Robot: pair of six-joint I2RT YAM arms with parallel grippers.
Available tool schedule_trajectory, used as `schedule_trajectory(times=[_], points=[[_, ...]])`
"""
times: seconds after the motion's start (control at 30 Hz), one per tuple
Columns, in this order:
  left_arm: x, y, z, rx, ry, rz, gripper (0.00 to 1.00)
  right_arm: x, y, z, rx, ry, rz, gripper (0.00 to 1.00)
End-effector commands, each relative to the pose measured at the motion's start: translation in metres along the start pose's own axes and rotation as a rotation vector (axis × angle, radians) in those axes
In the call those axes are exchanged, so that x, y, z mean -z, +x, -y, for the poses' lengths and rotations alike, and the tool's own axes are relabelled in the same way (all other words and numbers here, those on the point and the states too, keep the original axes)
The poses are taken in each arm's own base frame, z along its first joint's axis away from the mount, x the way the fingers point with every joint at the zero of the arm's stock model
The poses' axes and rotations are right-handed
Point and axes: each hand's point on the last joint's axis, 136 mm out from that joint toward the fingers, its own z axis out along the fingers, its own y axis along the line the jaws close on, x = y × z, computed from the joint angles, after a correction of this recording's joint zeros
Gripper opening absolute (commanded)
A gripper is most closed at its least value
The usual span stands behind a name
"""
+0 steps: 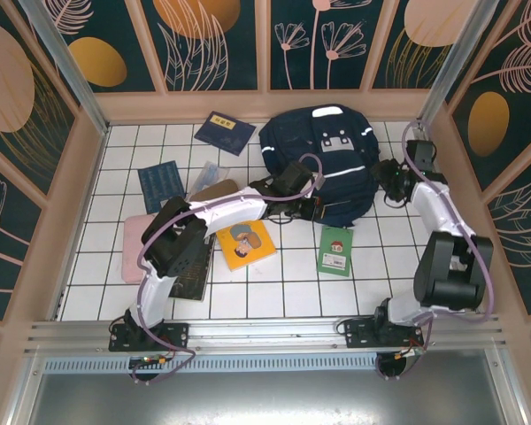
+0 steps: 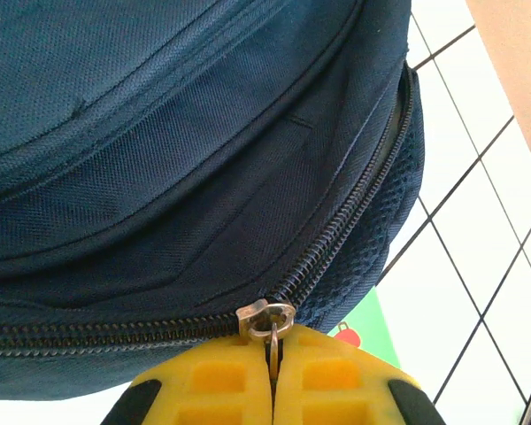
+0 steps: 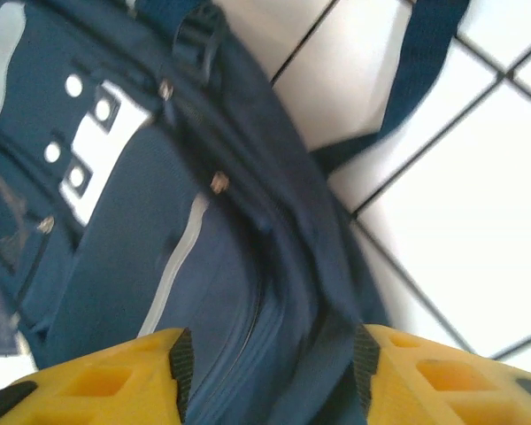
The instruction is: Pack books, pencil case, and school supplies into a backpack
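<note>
- Backpack count is one: a large navy blue fabric backpack (image 1: 323,159) with white reflective stripes and a grey-white patch lies at the far middle of the white tiled table (image 1: 274,292).
- Six flat books lie on the tiles in front and to the left of it, all outside the backpack.
- Two are navy blue: a yellow-labelled navy book (image 1: 224,133) by the back wall, and a plain navy book (image 1: 162,187) farther left.
- One yellow-orange book with a cartoon figure (image 1: 246,244) lies just beside the left arm.
- One small green booklet (image 1: 336,251) lies near the backpack's front edge.
- One large black book (image 1: 195,276) lies partly under the left arm, and one pink book lies at the far left.
- One flat clear plastic packet (image 1: 208,175) lies between the plain navy book and the backpack.
- Left gripper (image 2: 273,376) has its yellow fingers (image 2: 217,381) pressed together, pinching the metal zipper pull (image 2: 267,320) on the backpack's seam.
- Right gripper (image 3: 270,381) sits at the backpack's right side with its fingers spread and navy fabric lying between them; I cannot tell whether they touch it.
</note>
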Motion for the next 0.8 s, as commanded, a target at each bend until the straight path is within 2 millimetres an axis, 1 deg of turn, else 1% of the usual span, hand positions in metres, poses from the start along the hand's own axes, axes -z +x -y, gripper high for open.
schedule_trajectory(times=[0.0, 0.07, 0.17, 0.27, 0.4, 0.57, 0.67, 0.7, 0.77], points=[[0.003, -0.015, 0.021, -0.013, 0.076, 0.025, 0.00, 0.004, 0.050, -0.005, -0.090, -0.061, -0.115, 0.51], [0.002, -0.013, 0.021, -0.014, 0.079, 0.023, 0.00, 0.005, 0.077, -0.008, -0.105, -0.059, -0.148, 0.50], [0.000, -0.009, 0.020, -0.011, 0.088, 0.017, 0.00, 0.005, 0.108, -0.019, -0.109, -0.077, -0.186, 0.48], [-0.001, -0.007, 0.020, -0.011, 0.094, 0.014, 0.00, 0.000, 0.126, -0.026, -0.140, -0.098, -0.224, 0.45], [-0.001, -0.004, 0.020, -0.010, 0.101, 0.013, 0.00, -0.012, 0.133, -0.025, -0.147, -0.071, -0.244, 0.45], [0.000, -0.002, 0.019, -0.011, 0.098, 0.013, 0.00, -0.024, 0.127, -0.029, -0.145, -0.055, -0.231, 0.45], [0.000, 0.000, 0.017, -0.008, 0.088, 0.013, 0.00, -0.032, 0.128, -0.027, -0.142, -0.039, -0.240, 0.37], [0.001, 0.000, 0.016, -0.009, 0.082, 0.013, 0.00, -0.035, 0.129, -0.025, -0.139, -0.028, -0.242, 0.30], [0.003, 0.000, 0.012, -0.012, 0.056, 0.012, 0.00, -0.037, 0.128, -0.019, -0.127, -0.004, -0.235, 0.10]])
